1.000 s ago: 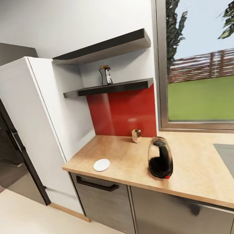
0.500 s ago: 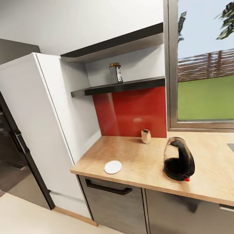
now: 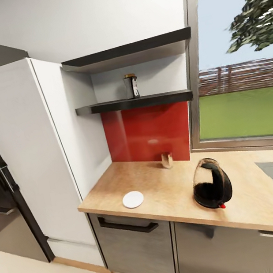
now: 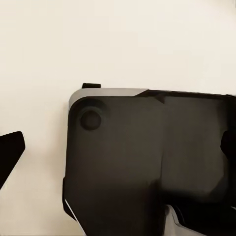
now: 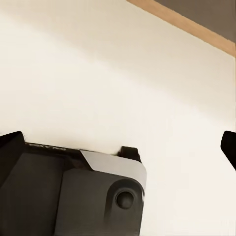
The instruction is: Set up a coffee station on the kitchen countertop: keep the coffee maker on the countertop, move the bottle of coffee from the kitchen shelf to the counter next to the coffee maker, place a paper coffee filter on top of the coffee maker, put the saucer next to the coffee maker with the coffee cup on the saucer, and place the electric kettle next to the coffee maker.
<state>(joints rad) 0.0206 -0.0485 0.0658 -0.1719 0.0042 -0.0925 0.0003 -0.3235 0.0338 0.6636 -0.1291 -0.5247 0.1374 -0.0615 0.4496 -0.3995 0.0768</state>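
Hanging low over the pale floor (image 5: 98,73), both grippers show fingertips (image 4: 10,150) set wide apart, nothing between them. Square the base to the countertop (image 3: 174,197) first; the bottle of coffee (image 3: 131,86) waits on the lower shelf (image 3: 148,101), above saucer (image 3: 133,199) and kettle (image 3: 211,183)

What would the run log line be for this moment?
phase: approaching counter | bottle of coffee: on shelf | saucer, electric kettle: on countertop

Head camera pans and closes in; fridge (image 3: 21,166) slides left, countertop (image 3: 173,192) and shelf (image 3: 135,103) centre. Objects themselves unmoved.
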